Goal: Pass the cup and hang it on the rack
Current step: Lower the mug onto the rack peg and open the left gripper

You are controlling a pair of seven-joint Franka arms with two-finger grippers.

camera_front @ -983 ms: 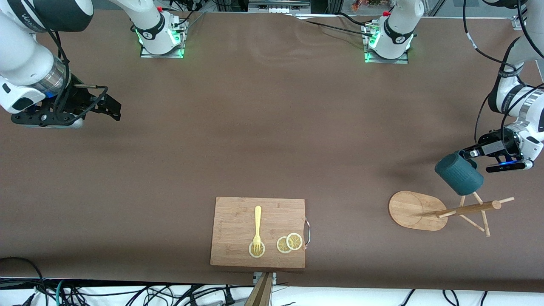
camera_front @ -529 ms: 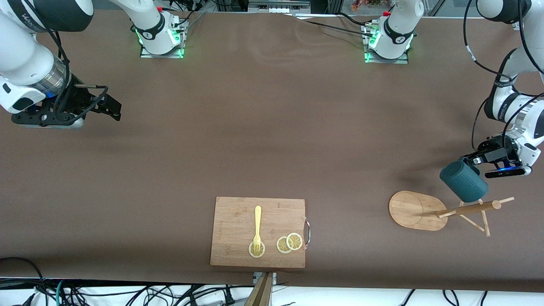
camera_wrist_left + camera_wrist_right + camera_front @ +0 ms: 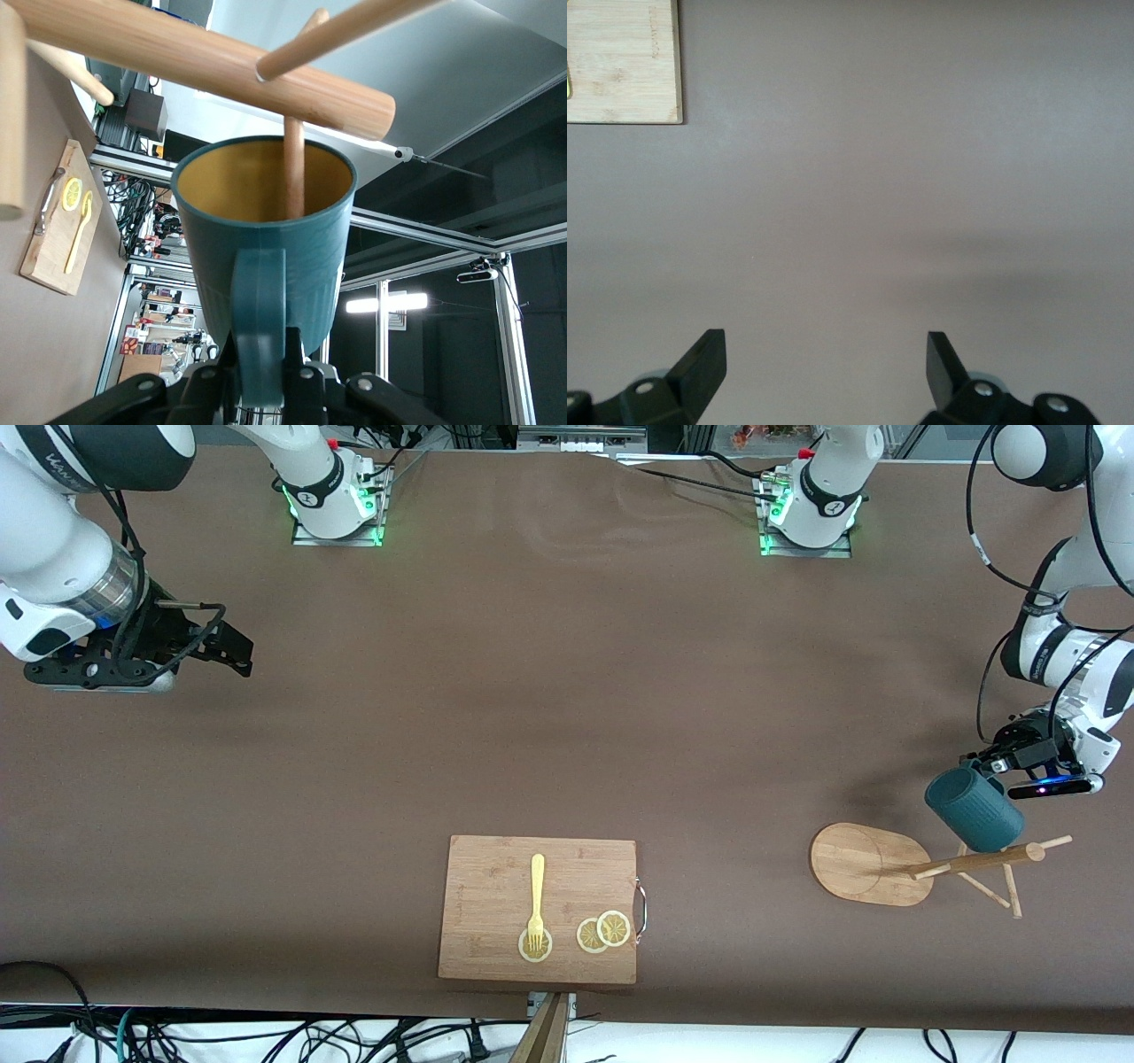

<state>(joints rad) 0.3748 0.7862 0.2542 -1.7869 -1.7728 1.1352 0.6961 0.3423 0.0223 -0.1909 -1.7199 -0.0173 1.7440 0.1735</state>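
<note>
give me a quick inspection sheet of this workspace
surface: brown table, smooth.
job's things: teal cup tilted, one peg inside its mouth; wooden rack at the left arm's end.
clutter: cutting board with yellow fork and lemon slices.
grippers: left claw shut on the cup's handle; right claw open, waiting over bare table.
cables: bundles along the table edge nearest the front camera.
surroundings: metal framing.
</note>
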